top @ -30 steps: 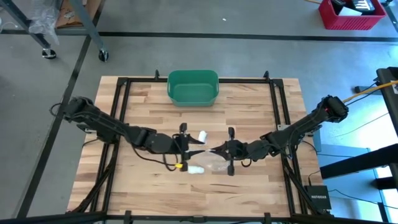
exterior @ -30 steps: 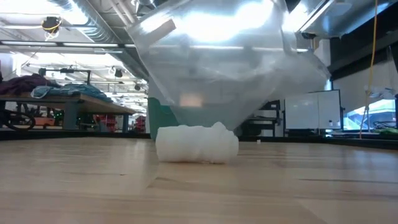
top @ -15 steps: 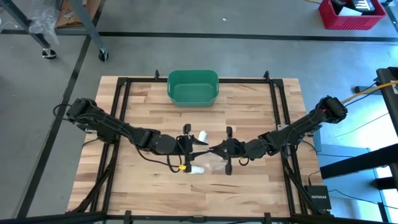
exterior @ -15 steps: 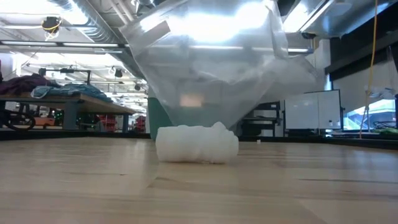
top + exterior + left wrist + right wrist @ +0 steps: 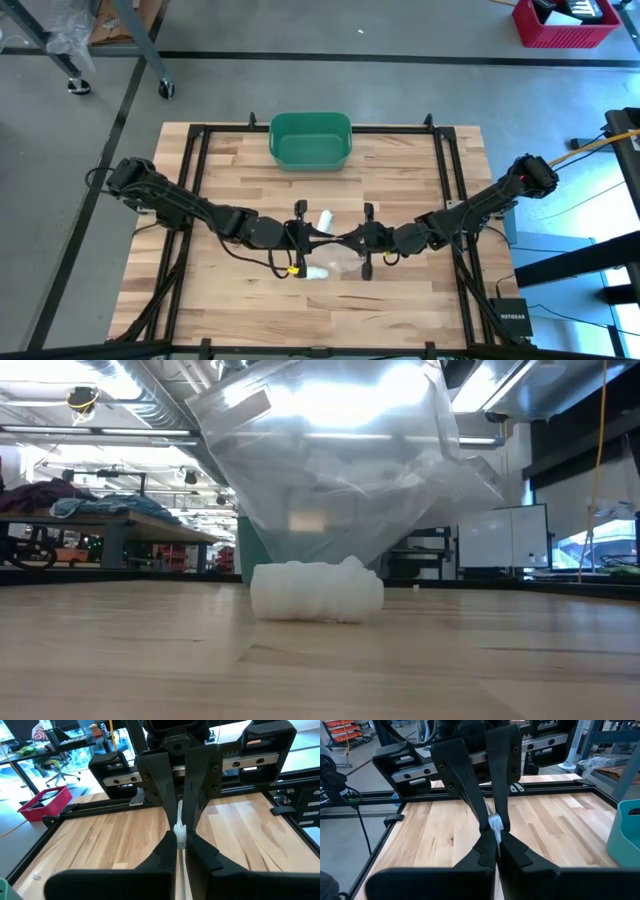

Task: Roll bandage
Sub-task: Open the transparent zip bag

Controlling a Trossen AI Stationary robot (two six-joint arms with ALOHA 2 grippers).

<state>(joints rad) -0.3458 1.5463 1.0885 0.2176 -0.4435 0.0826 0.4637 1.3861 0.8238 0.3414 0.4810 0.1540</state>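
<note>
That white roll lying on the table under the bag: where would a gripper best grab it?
Probably across its middle, coming straight down from above. The white roll lies on its side on the table, long and round, so fingers would close on its curved flanks. Both the left gripper and right gripper are busy, shut on the plastic bag.

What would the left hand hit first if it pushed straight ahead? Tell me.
The right hand, most likely: it faces the left hand tip to tip, both shut on the clear bag between them.

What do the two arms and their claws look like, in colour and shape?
Both arms are dark, slim and jointed. The left claw and right claw have black, angular, tapering fingers on a pale metal rail. A black cable with a yellow tag trails from the left arm.
</note>
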